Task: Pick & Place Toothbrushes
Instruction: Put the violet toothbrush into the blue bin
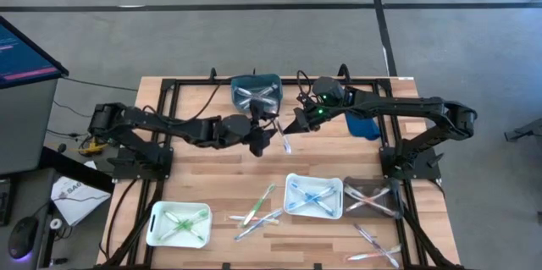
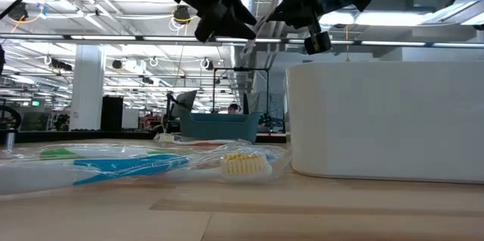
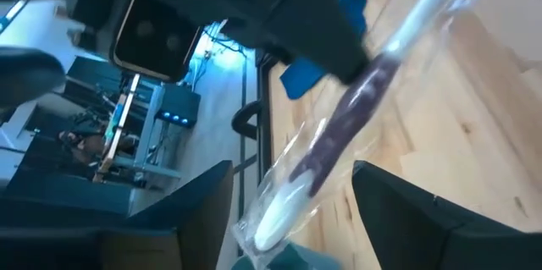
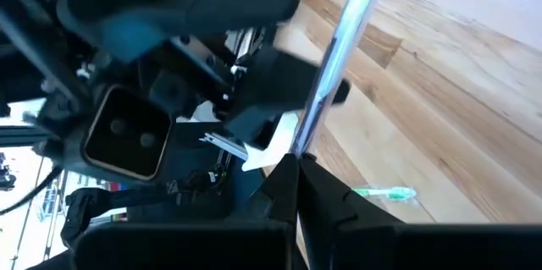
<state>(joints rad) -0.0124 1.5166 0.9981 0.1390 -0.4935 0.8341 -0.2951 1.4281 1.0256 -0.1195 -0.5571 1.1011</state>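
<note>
Two arms: both reach to mid-tabletop (image 1: 203,177), pincers meeting nose to nose just in front of the far teal bin (image 1: 257,90).
Right pincer (image 1: 295,124): fingers together, clamped on the middle of a wrapped toothbrush (image 1: 284,141); right wrist view shows the stick (image 4: 334,54) running straight out from the closed tips.
Left pincer (image 1: 269,137): fingers apart, one each side of the same wrapped brush (image 3: 339,139); gap visible between fingers (image 3: 415,219) and wrapper in left wrist view, no contact seen.
Held brush: clear wrap, dark/purplish handle, pale head end; off the wood, hanging between the two pincers, tilted.
Low view: both pincers up top, left (image 2: 223,14), right (image 2: 302,3), well above tabletop.
Blue item (image 1: 362,123): on tabletop just under the right arm, beside far edge; type unclear.
Near trays, left to right: white tray w/ green brushes (image 1: 179,223); white tray w/ blue brushes (image 1: 314,195); dark tray w/ pale/pinkish brushes (image 1: 373,196), touching the blue-brush tray's side.
Loose brushes: small cluster (image 1: 258,211) on bare wood between the green and blue trays, incl. one green; a couple more (image 1: 374,245) in front of the dark tray near the front edge.
Low view foreground: wrapped blue brush (image 2: 128,167) and a yellow-bristled head (image 2: 243,165) lying flat beside a white tray wall (image 2: 386,120).
Surroundings: monitor (image 1: 25,54) off the left side; grey floor w/ dark lines.
</note>
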